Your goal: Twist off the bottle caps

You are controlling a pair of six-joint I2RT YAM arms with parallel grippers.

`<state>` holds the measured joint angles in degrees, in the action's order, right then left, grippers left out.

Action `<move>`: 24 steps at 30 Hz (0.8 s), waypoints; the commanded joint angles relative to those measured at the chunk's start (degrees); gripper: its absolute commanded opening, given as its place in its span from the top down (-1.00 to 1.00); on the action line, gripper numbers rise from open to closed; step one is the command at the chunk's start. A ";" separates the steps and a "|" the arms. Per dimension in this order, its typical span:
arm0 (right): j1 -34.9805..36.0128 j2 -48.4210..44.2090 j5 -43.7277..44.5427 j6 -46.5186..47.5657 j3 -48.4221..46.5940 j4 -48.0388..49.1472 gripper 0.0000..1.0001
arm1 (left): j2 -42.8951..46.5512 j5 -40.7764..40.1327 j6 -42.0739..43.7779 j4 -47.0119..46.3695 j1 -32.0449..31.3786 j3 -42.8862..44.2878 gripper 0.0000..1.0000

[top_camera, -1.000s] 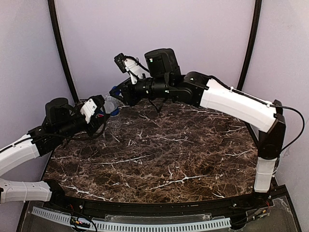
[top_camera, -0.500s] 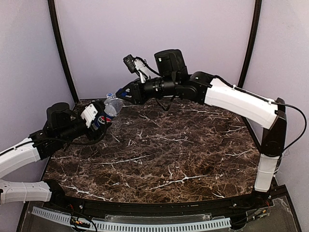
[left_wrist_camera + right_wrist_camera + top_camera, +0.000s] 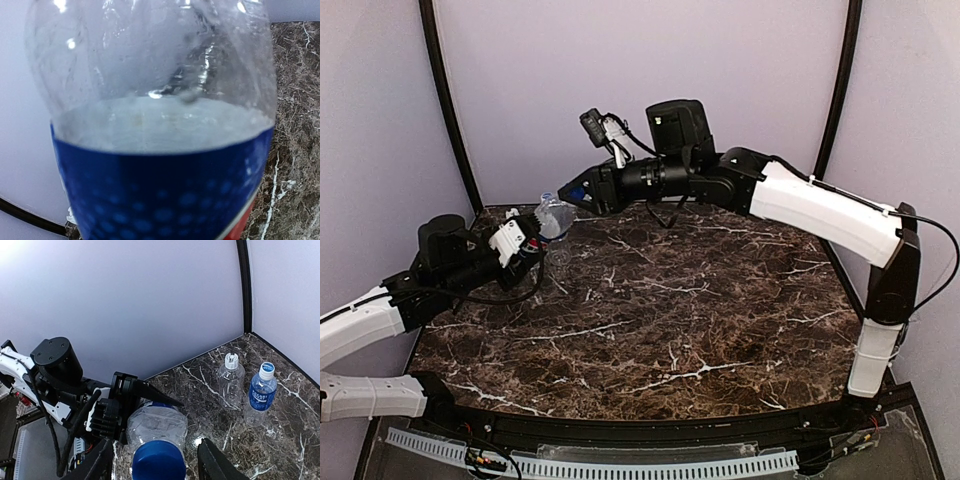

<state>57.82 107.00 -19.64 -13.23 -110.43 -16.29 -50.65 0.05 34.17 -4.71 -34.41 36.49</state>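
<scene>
The Pepsi bottle (image 3: 160, 150) fills the left wrist view, clear above its blue label, and my left gripper (image 3: 527, 246) is shut on its labelled lower half at the table's far left. The bottle (image 3: 553, 214) leans toward my right gripper (image 3: 569, 199). Its blue cap (image 3: 157, 461) is on the neck, between the right gripper's fingers (image 3: 102, 462), which stand apart and clear of it. One black left finger (image 3: 155, 395) lies along the bottle's side. An unlabelled bottle (image 3: 231, 385) with a white cap (image 3: 231, 360) and a blue-label bottle (image 3: 261, 397) with its cap (image 3: 268, 369) stand upright beyond.
The dark marble table (image 3: 670, 330) ends at purple walls on three sides, with a black post (image 3: 243, 285) in the corner behind the two standing bottles. Both arms crowd the table's far left corner.
The right gripper has opened off the blue cap and drawn slightly back. The left gripper let go and closed again on the bottle, now covering the label.
</scene>
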 commanded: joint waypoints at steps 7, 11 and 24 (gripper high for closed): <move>-1.78 -3.19 0.58 -10.99 0.78 -1.47 -0.32 | -0.22 -13.04 13.27 -7.38 -0.13 -1.80 0.30; -2.58 -1.50 0.60 -13.21 -0.61 -5.16 -0.35 | -0.11 -13.55 14.02 -7.79 -0.13 -2.19 0.30; -2.87 3.55 -2.66 -12.87 -7.05 -7.52 -0.07 | -0.31 -11.86 14.08 -7.10 -0.21 -2.13 0.30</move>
<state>55.33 108.81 -21.28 -26.02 -115.20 -23.73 -50.94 -11.86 47.88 -10.66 -34.41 35.16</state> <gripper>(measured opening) 0.545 0.456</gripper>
